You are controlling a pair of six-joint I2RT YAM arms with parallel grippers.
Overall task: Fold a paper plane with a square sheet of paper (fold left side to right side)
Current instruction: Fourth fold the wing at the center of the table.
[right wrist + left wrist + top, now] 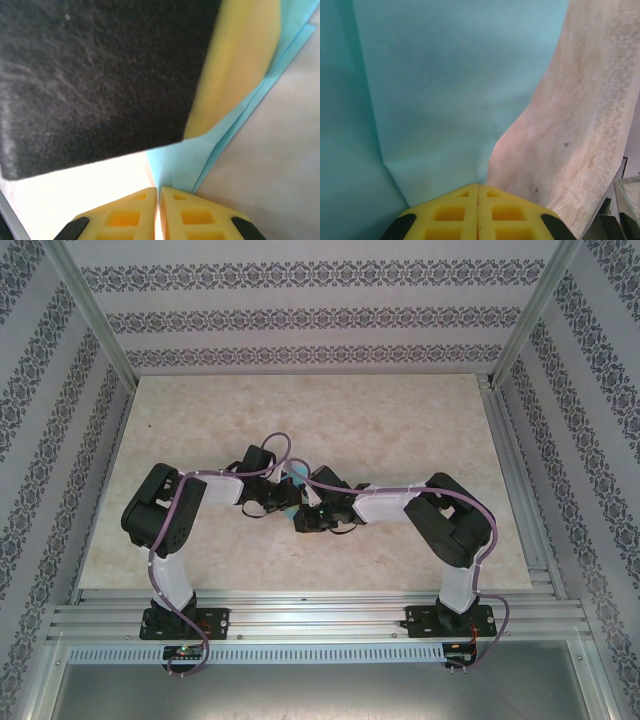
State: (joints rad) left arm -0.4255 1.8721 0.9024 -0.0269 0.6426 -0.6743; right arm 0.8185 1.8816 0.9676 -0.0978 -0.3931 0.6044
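- Two arms are seen from above, bent inward so that both hands meet near the middle of the beige marbled tabletop (400, 420).
- Turquoise paper sheet (291, 481) is glimpsed between the two wrists in the top view, mostly covered by them.
- Left hand (272, 502): in its wrist view, the left hand (478, 187) has its yellow fingertips pressed flush together, with no gap seen.
- The lower edge of the paper sheet (445, 90) runs down into that closed tip, so the sheet is taken as pinched there. A straight crease is seen down its left part, and its right edge curves up off the tabletop (590, 125).
- Right hand (312, 516): in its wrist view, the right hand (158, 191) has its yellow fingertips drawn nearly together, with a thin slit left between them.
- A corner of the paper sheet (180, 160) reaches those tips. Whether it is gripped cannot be told.
- Layered, stepped edges of the paper are noted along the right, lying on the tabletop (270, 165).
- A black matte block (100, 75) with a yellow surface (240, 65) beside it is seen close above the paper, out of focus.
- Purple cables (275, 445) are looped over both arms.
- Patterned wallpaper (300, 320) is seen on the enclosure walls, showing ornament bands with no lettering that can be read.
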